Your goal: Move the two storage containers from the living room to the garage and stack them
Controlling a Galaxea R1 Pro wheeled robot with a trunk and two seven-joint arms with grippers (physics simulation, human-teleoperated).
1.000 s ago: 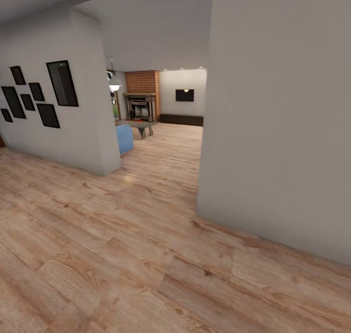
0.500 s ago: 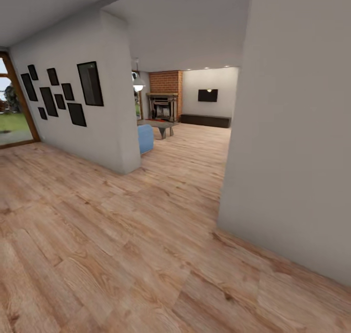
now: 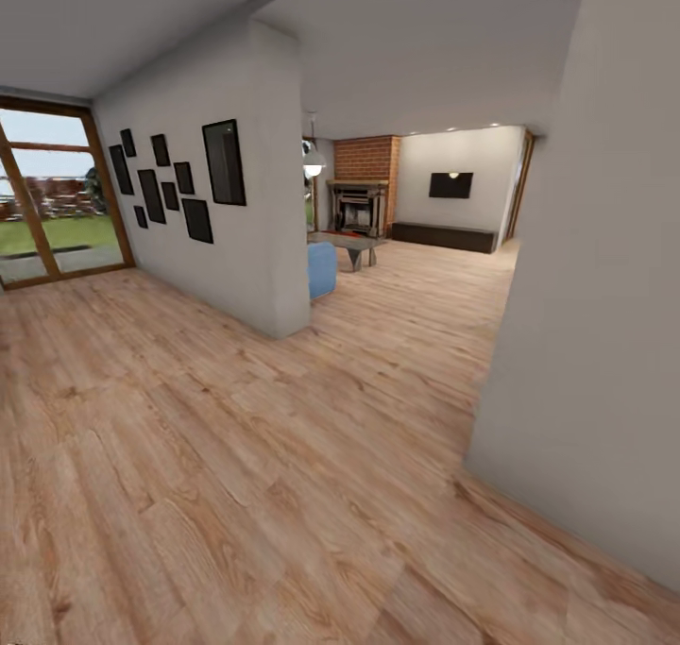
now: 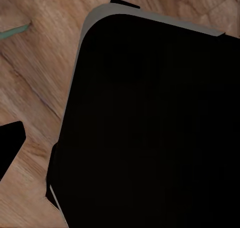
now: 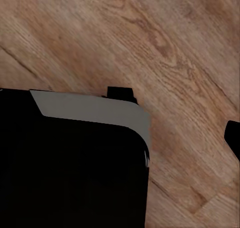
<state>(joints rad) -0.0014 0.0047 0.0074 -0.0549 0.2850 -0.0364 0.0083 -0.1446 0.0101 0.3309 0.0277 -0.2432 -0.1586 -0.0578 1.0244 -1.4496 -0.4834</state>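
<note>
The storage containers are out of view. Past the hallway opening lies the living room, with its dark fireplace under red brick and light wood plank floor. In the left wrist view one dark fingertip sits far out at the picture's edge, over the planks. The right wrist view likewise has a dark fingertip at its edge. Nothing lies between the fingers, and both grippers look open. The garage is out of view.
A white wall hung with several black frames juts out on the left, and a white wall corner stands close on the right. Wood-framed glass doors are at far left. A blue seat and low table stand at the passage. My black base shows beneath both wrists.
The head camera has turned left: the whole picture slid to the right, the glass doors came into view, and the right wall corner now covers less of the frame.
</note>
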